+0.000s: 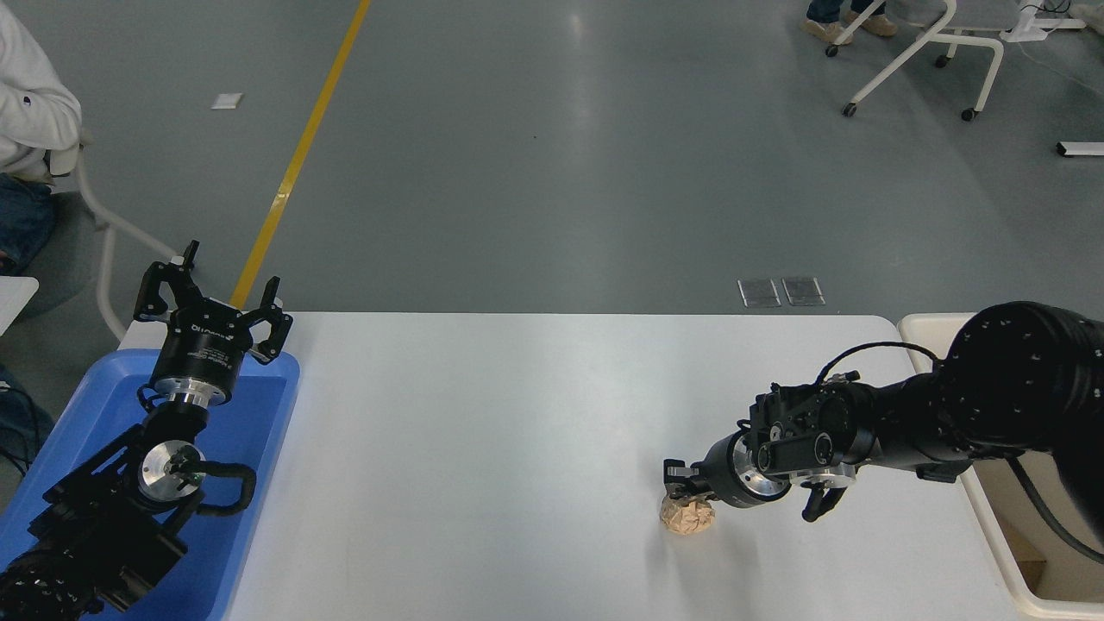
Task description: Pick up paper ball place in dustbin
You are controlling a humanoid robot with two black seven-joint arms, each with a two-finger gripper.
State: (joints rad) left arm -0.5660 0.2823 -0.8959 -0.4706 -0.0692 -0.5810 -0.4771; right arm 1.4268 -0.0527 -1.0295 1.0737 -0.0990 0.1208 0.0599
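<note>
The tan paper ball (688,517) lies on the white table (483,431), right of the middle and near the front. My right gripper (680,484) reaches in from the right, points left and down, and its fingers are closed on the top of the ball, which looks squeezed and still rests on the table. The cream-white dustbin (921,324) stands off the table's right edge, mostly hidden behind my right arm. My left gripper (211,289) is parked at the lower left, open and empty.
A shallow blue tray (263,414) sits on the table's left end under my left arm. A person in a white sleeve (34,103) sits at the far left. A wheeled chair (931,52) stands on the floor at the top right.
</note>
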